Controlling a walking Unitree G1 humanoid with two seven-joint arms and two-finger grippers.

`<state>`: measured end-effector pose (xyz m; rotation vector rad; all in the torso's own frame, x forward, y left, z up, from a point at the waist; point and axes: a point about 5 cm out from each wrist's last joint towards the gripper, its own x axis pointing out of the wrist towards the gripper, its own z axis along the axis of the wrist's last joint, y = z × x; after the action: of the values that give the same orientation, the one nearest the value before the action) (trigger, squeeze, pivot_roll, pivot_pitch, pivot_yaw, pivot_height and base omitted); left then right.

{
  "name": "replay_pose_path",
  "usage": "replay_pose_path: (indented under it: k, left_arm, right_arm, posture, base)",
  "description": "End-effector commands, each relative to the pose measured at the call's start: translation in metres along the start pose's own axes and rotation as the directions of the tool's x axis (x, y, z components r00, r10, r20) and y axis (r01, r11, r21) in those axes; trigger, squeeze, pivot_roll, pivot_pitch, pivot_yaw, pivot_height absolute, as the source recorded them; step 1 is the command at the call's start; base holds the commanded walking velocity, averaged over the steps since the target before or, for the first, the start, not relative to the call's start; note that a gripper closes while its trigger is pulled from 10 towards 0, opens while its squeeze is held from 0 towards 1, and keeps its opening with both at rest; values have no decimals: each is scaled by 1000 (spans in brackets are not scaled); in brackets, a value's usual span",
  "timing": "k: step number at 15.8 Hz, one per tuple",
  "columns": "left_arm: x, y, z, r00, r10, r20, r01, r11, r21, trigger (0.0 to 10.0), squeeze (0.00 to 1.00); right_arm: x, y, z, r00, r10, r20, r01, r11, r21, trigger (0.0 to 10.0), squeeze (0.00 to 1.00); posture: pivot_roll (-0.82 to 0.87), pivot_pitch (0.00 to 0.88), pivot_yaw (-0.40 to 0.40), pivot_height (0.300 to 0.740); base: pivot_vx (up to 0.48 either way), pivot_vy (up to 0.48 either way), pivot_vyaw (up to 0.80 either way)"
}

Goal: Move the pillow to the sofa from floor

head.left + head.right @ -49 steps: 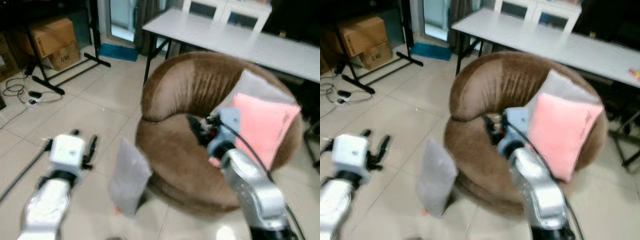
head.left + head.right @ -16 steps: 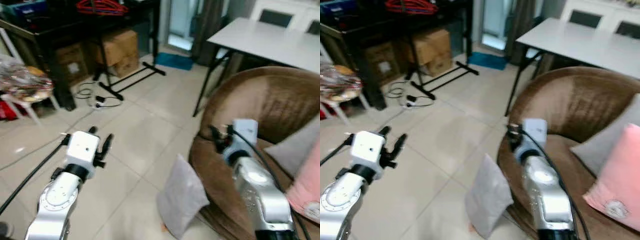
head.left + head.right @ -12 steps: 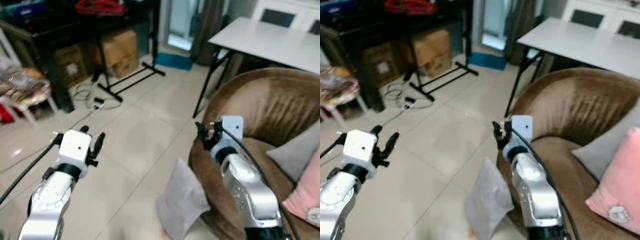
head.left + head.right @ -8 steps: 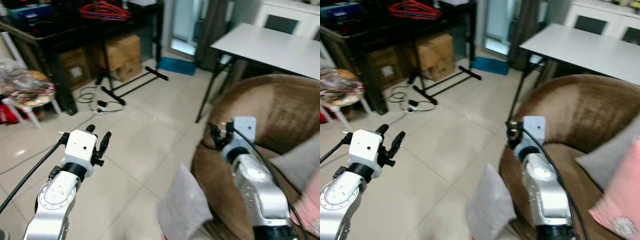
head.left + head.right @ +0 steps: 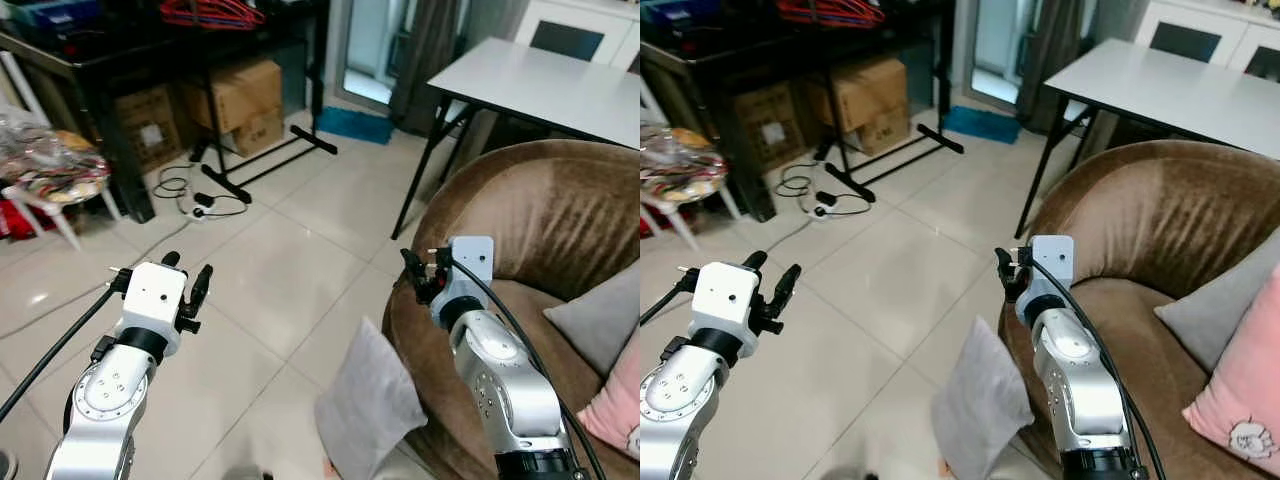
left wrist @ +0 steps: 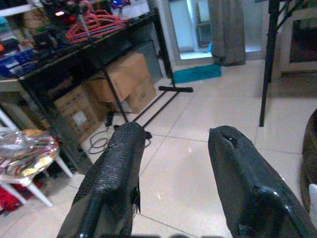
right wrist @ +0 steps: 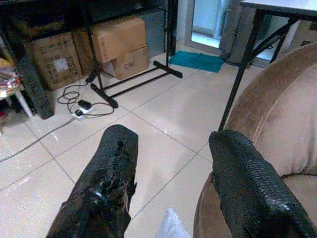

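Since the last frames, only slight camera shift noted; grey pillow [image 5: 368, 405] unmoved, standing on edge on the tiled floor [image 5: 270, 270], leaning against the front of the brown sofa [image 5: 530, 220]. Left end effector [image 5: 185, 285] and right end effector [image 5: 420, 275] both raised, fingers spread, holding nothing.

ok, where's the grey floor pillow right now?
Head views: grey floor pillow stands on the tiles, leaning against the brown sofa, below the right end effector.
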<state>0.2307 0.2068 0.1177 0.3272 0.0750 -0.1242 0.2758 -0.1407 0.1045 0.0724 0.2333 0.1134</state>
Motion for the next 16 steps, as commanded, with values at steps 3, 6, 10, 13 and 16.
replay_pose_path:
  k: [3,6,10,13,16]
  left_arm:
    - [-1,-1,-2,1000,14,-3,-14,1000,-1,10000,0]
    - [-1,-1,-2,1000,17,1,-17,1000,-1,10000,0]
    - [-1,-2,0,1000,22,8,-21,999,-26,10000,0]
    - [-2,-2,1,999,33,12,-33,999,-40,10000,0]
    - [-2,-1,1,999,32,12,-32,999,-44,10000,0]
  right_arm:
    - [0,-3,2,1000,-1,7,1,1000,-8,10000,0]
    - [1,-1,3,1000,14,15,-14,1000,-14,10000,0]
    - [2,0,3,1000,20,7,-19,1000,-24,10000,0]
    - [3,0,3,1000,26,4,-26,999,-33,10000,0]
    - [4,1,2,1000,25,1,-25,999,-36,10000,0]
  posture:
    - [44,0,-38,622]
    - [39,0,-40,612]
    - [38,0,-44,612]
    - [39,0,-52,612]
    - [39,0,-52,612]
  base:
    - [0,0,0]
    - [0,0,0]
    - [0,0,0]
    - [178,0,0]
    - [324,0,0]
